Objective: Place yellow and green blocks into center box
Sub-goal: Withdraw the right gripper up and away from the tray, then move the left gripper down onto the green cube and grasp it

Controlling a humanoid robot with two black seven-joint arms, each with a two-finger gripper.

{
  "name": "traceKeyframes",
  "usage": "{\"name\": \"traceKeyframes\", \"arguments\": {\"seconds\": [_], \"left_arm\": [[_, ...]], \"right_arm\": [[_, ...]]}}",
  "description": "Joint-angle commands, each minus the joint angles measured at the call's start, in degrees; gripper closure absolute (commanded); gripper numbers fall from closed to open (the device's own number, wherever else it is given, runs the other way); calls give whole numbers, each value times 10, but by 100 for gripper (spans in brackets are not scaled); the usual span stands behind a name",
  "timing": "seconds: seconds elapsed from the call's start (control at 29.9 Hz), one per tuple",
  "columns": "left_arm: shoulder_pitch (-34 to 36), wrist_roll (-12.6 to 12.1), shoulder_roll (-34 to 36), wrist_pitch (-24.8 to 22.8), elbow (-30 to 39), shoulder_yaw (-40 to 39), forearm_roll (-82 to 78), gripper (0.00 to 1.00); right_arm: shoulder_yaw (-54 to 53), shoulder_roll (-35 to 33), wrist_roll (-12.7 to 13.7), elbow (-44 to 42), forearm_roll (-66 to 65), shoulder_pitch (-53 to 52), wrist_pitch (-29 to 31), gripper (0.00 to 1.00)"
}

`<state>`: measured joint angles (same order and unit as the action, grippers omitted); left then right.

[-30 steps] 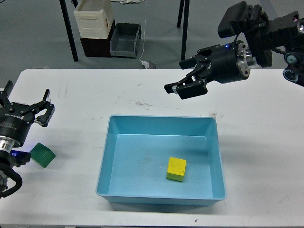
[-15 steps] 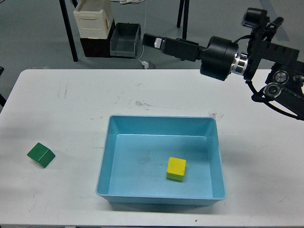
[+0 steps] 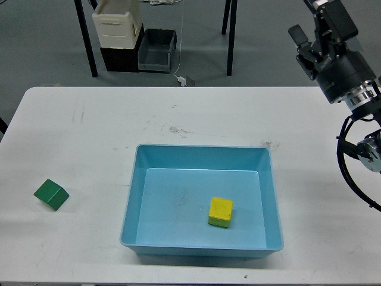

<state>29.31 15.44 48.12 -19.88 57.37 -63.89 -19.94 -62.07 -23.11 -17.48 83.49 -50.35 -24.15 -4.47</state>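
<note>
One white table (image 3: 89,137) fills most of the view, and a blue box (image 3: 134,202) sits on it toward the near edge, at the middle. The right arm's gripper (image 3: 324,24) is raised at the upper right corner, well clear of the box; its fingers point up toward the top edge of the view. The yellow block (image 3: 221,212) lies inside the box, right of its middle. The green block (image 3: 51,194) rests tilted on the table, well to the left of the box.

A white, scuffed surface (image 3: 208,116) stands on grey floor (image 3: 41,47); behind it sit stacked crates (image 3: 119,36) and black legs (image 3: 231,36).
</note>
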Motion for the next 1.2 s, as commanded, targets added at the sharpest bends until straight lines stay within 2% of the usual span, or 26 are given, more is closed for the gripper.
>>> {"name": "traceKeyframes", "arguments": {"seconds": [0.0,0.07,0.1,0.17,0.2,0.3,0.44,0.57,0.77,1.0,1.17], "left_arm": [[9,4,-4,63,-1,2,-66,0],[11,10,-5,65,-1,1,-81,0],[11,31,-4,60,-1,1,-82,0],[7,104,0,42,0,3,-90,0],[5,126,0,31,1,7,-104,0],[13,126,2,15,13,29,-184,0],[11,126,42,14,76,32,-299,0],[3,126,90,6,164,45,-422,0],[10,126,157,-17,272,124,-613,0],[7,126,174,-13,293,198,-882,1],[10,126,175,-18,291,258,-957,1]], "right_arm": [[-63,1,2,46,9,87,3,1],[-91,4,2,63,21,123,3,1],[-110,10,2,71,33,142,3,1],[-144,22,2,76,57,175,4,1],[-166,34,2,76,72,190,4,1],[-205,62,8,79,106,227,6,1],[-224,65,18,90,133,256,8,1],[-228,70,18,98,156,287,38,1],[-232,82,13,98,157,317,41,1],[-232,83,10,98,157,332,42,1],[-232,83,10,98,158,336,42,1]]}}
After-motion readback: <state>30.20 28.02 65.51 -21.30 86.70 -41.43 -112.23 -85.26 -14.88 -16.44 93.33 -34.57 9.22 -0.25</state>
